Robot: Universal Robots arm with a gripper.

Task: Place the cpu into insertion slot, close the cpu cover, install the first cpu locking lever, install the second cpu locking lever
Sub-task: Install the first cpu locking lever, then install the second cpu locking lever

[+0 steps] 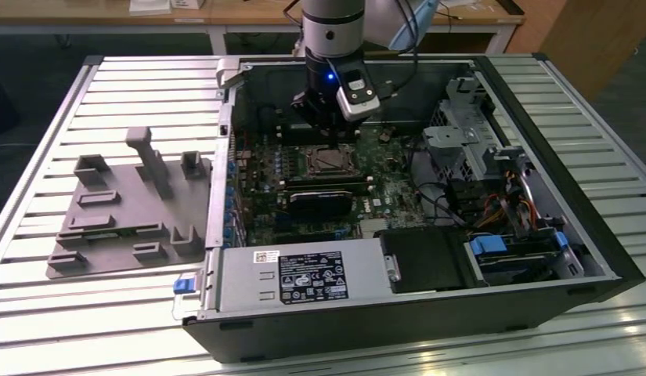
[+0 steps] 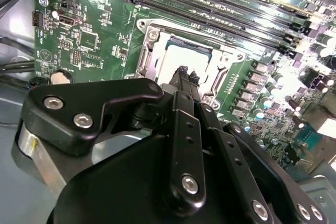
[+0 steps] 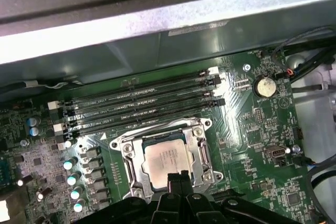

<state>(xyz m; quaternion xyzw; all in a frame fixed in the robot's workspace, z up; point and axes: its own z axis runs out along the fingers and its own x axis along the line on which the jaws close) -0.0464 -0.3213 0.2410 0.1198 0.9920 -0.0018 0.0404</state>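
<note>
The cpu (image 3: 167,160) lies flat in the insertion slot (image 3: 137,174), its dull silver top showing through the window of the cpu cover (image 3: 203,157), which appears folded down over it inside a case lying on a slatted surface (image 1: 103,86). The chip sits directly under the hand (image 3: 177,181), the fingertips poised over the chip's near edge and just above it; whether they touch the metal cannot be made out. In both wrist views the two narrow black fingers (image 2: 183,80) stand pressed together with nothing between them, so the hand reads as clenched and empty. The socket is square, so no long axis governs the approach from the chip itself; the lines that matter are the frame's two side rails, which run away from the hand on either side of the chip, and the locking levers would be expected to lie along them, though they cannot be picked out with confidence. Beyond the socket, farther from the hand, the long black memory slots (image 3: 142,100) run crosswise to those rails. In the exterior view the arm stands nearly upright over the motherboard (image 1: 270,168), the hand (image 1: 331,139) pointing straight down at the socket, with a black card (image 1: 325,202) lying on the board just past it toward the camera. Judged from this, the chip is seated and the cover down.
</note>
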